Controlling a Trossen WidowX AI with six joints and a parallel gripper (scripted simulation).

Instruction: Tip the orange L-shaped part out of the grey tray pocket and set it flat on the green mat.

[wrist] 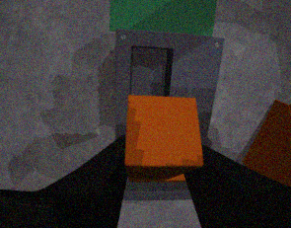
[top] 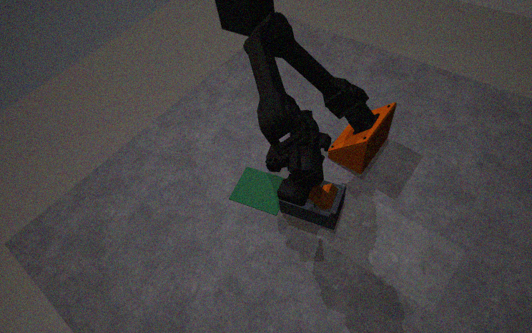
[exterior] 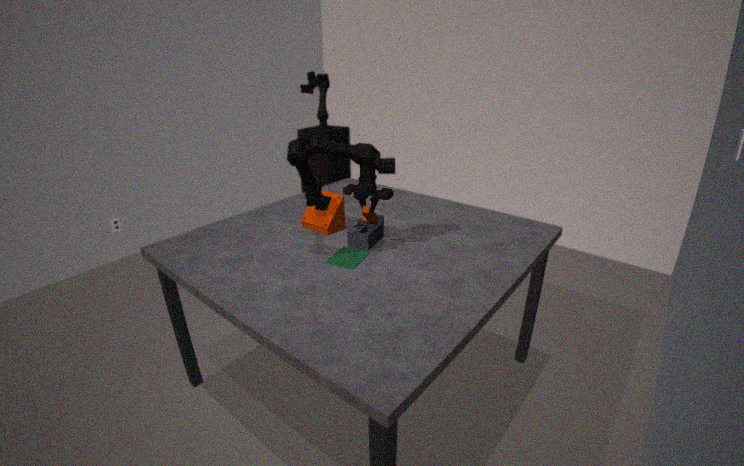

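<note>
My gripper (top: 310, 193) (exterior: 368, 210) (wrist: 155, 143) is shut on the orange part (top: 322, 198) (exterior: 369, 215) (wrist: 163, 129), with one finger on each side in the wrist view. The part is raised and tilted over the grey tray (top: 307, 214) (exterior: 356, 238) (wrist: 196, 73), its end toward the wrist camera. Whether its lower end is fully clear of the tray is hard to tell. An open section of the empty-looking pocket shows beyond it in the wrist view. The green mat (top: 255, 190) (exterior: 347, 258) (wrist: 141, 14) lies beside the tray and holds nothing visible.
A large orange wedge block (top: 355, 155) (exterior: 325, 219) (wrist: 271, 147) with small dark holes stands near the tray. A second dark arm-like shape (top: 313, 66) reaches down to its sloping face. Dark shadows fall across the grey table (top: 135, 231) (exterior: 305, 301).
</note>
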